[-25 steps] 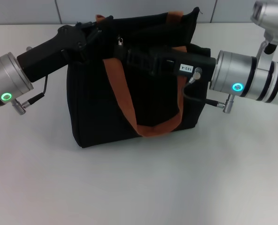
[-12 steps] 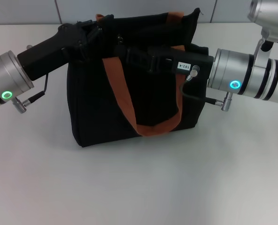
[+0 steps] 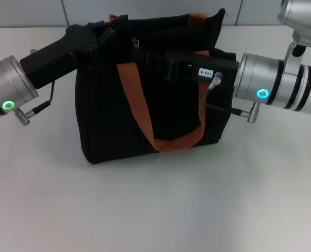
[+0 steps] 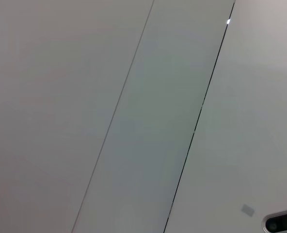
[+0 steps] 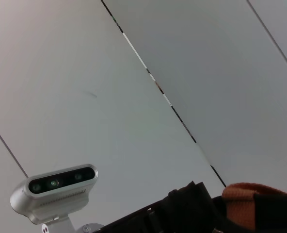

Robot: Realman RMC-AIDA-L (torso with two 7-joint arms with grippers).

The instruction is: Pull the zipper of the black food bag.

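Observation:
The black food bag stands upright in the middle of the white table in the head view, its orange-brown handle hanging down the front. A small silver zipper shows on the bag's top edge, left of centre. My left gripper comes in from the left and grips the bag's top left corner. My right gripper lies across the bag's top from the right, its tip just below the zipper. In the right wrist view, a black bag edge and an orange handle show.
The white table spreads in front of the bag and to both sides. A tiled wall runs behind it. The left wrist view shows wall panels and part of a camera. The right wrist view also shows the left arm's wrist camera.
My right gripper has moved very slightly to the left. The left arm and the bag have hardly moved.

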